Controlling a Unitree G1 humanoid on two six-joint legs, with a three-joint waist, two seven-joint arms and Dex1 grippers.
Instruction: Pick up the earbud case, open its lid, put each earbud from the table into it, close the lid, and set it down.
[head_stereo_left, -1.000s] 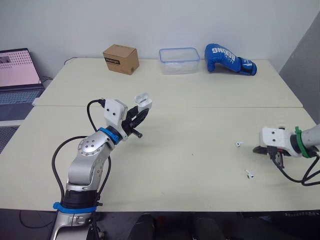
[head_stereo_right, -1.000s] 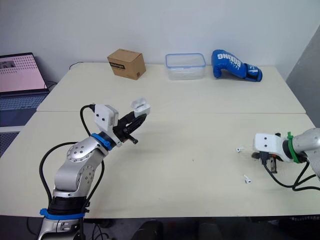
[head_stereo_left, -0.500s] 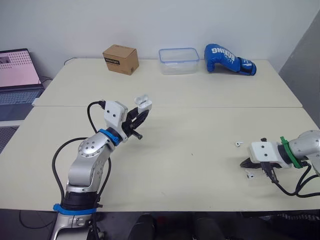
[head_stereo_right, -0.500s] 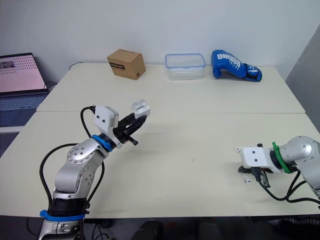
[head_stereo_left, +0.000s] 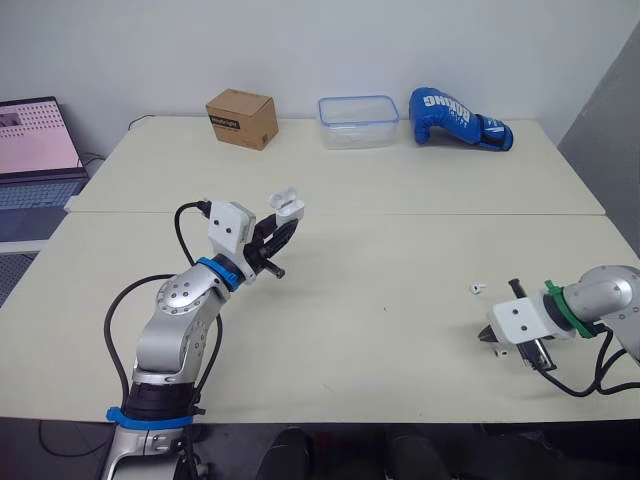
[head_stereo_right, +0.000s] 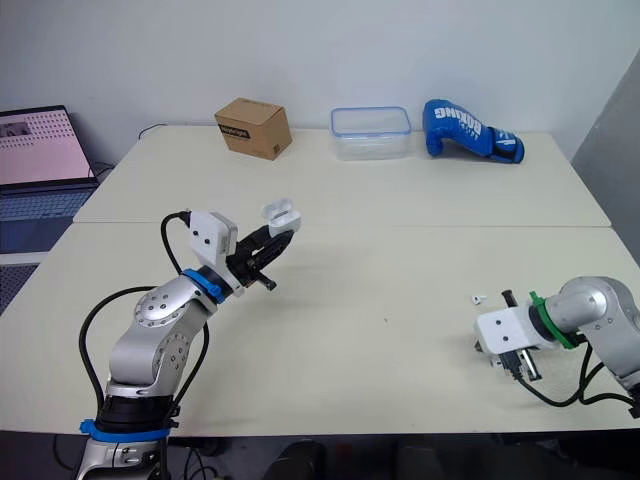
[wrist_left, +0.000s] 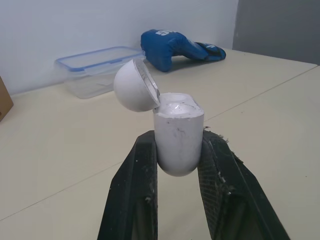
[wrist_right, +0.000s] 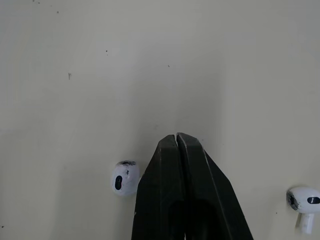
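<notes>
My left gripper (head_stereo_left: 281, 226) is raised above the table's left half, shut on the white earbud case (head_stereo_left: 286, 204). In the left wrist view the case (wrist_left: 177, 134) stands upright between the two fingers with its lid (wrist_left: 134, 86) tipped open. One white earbud (head_stereo_left: 477, 288) lies on the table at the right. My right gripper (head_stereo_left: 490, 335) is low over the table just in front of it. In the right wrist view its fingers (wrist_right: 170, 165) are shut with nothing between them. One earbud (wrist_right: 125, 177) lies close beside the fingertips, and a second earbud (wrist_right: 305, 199) lies further off on the other side.
Along the far edge stand a cardboard box (head_stereo_left: 241, 118), a clear plastic container with a blue rim (head_stereo_left: 358, 121) and a blue boxing glove (head_stereo_left: 458, 118). A laptop (head_stereo_left: 35, 150) sits off the table's left end. A seam (head_stereo_left: 450, 214) crosses the tabletop.
My right gripper has come in from the table's right edge, dropped close to the nearer earbud and turned. The left gripper and the open case have stayed put.
</notes>
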